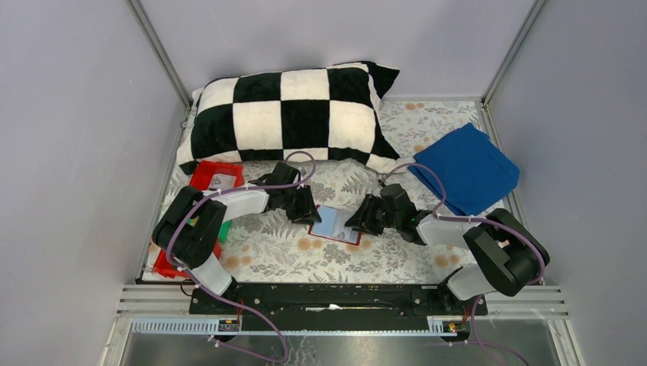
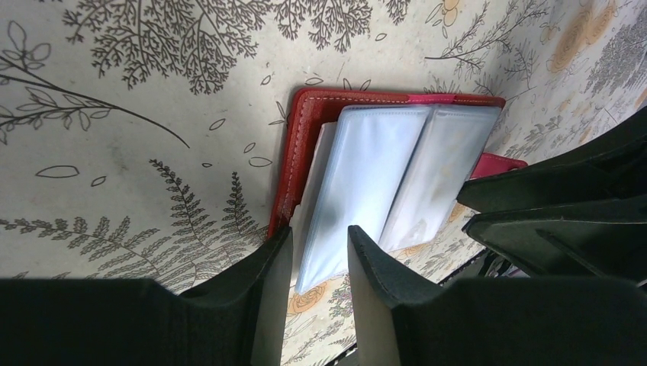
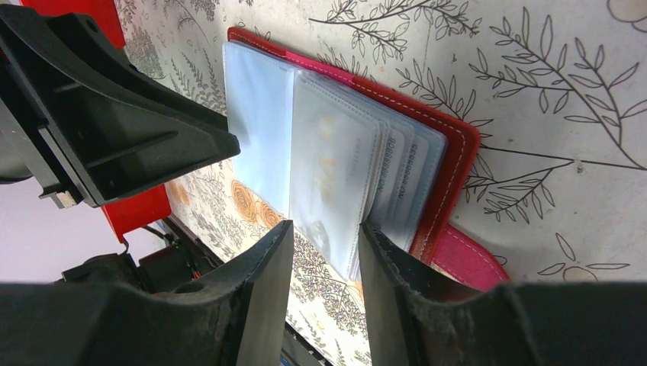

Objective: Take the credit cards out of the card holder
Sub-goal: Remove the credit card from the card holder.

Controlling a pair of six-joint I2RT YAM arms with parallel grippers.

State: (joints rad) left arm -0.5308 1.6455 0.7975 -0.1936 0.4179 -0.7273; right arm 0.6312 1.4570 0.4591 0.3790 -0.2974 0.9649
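Observation:
The red card holder [image 1: 336,226] lies open on the floral cloth between my two grippers, its pale clear sleeves [image 2: 374,171] fanned upward. Credit cards [image 3: 397,164] show faintly through the sleeves, one with embossed numbers. My left gripper [image 2: 320,244] is part shut, its jaws on either side of the near corner of a sleeve, next to the red cover [image 2: 304,122]. My right gripper [image 3: 326,232] is part open, a sleeve's edge between its jaws and its right finger [image 3: 381,252] against the sleeve stack. The red strap tab [image 3: 469,255] pokes out beside it.
A black-and-white checkered pillow [image 1: 294,114] lies at the back. A folded blue cloth [image 1: 467,168] sits at the right. Red trays [image 1: 217,175] and a green tray [image 1: 223,230] stand at the left by the left arm. Grey walls close in on both sides.

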